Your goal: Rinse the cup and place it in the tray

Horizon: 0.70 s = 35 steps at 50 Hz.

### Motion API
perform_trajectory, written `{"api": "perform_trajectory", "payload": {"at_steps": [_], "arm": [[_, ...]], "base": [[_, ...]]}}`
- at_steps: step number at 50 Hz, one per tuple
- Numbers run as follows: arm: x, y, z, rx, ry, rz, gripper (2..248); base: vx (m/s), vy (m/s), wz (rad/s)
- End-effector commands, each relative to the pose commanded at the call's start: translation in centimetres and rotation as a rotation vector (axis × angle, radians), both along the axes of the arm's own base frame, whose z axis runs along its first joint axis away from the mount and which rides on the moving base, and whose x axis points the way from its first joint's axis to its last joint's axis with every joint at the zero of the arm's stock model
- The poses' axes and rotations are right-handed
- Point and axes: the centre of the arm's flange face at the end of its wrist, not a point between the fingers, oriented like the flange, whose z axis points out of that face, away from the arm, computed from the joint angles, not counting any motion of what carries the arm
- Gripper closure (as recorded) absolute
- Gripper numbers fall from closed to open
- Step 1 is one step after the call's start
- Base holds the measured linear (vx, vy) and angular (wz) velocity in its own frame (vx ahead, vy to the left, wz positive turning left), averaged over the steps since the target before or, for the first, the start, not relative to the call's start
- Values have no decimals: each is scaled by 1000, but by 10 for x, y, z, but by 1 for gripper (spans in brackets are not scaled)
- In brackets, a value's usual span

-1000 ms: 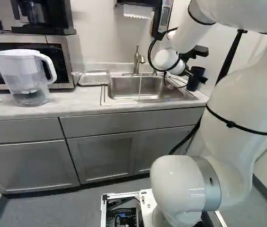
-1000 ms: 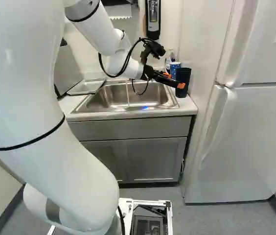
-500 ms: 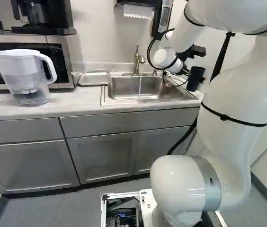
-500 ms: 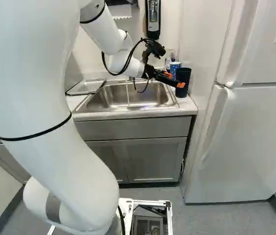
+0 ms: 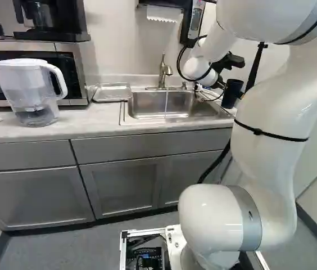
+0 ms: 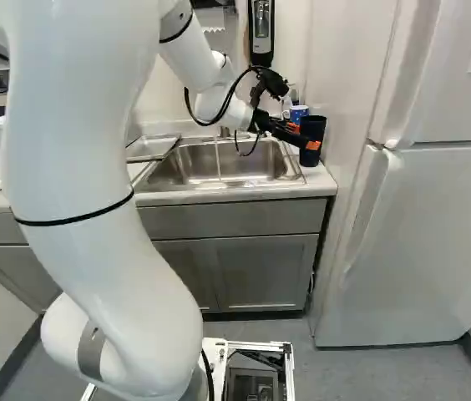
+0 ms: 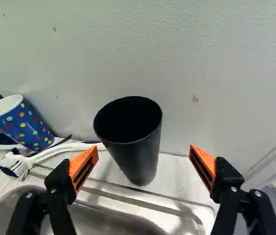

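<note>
Black cup (image 7: 140,156): inner bottom seemingly lost in shadow. Sink (image 7: 94,220), dotted mug (image 7: 23,125) cut off in wrist view.

The white arm (image 6: 85,150) rises, bends over high up and reaches forward to its wrist (image 6: 240,115), where a black cable (image 6: 229,93) loops. The black claw (image 6: 302,137) points slightly downward, its two fingers spread wide, orange pads (image 7: 85,165) angled inward.

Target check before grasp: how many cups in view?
2 clear ones: the black cup, upright on the counter ahead of the open gripper; the blue dotted cup by the white brush. Something blue behind the dotted cup is part-hidden; could be a third.
</note>
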Motion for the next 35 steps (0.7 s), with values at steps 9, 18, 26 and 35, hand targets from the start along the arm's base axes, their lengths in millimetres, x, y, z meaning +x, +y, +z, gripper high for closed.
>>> {"api": "perform_trajectory", "payload": {"at_steps": [9, 18, 26, 35], "arm": [[7, -7, -1, 6, -5, -17, 3], [13, -15, -1, 10, -9, -33, 3], [15, -16, -1, 10, -10, -35, 3], [15, -16, -1, 10, -10, -35, 3]], "base": [[0, 0, 0], [0, 0, 0], [0, 0, 0], [0, 0, 0]]}}
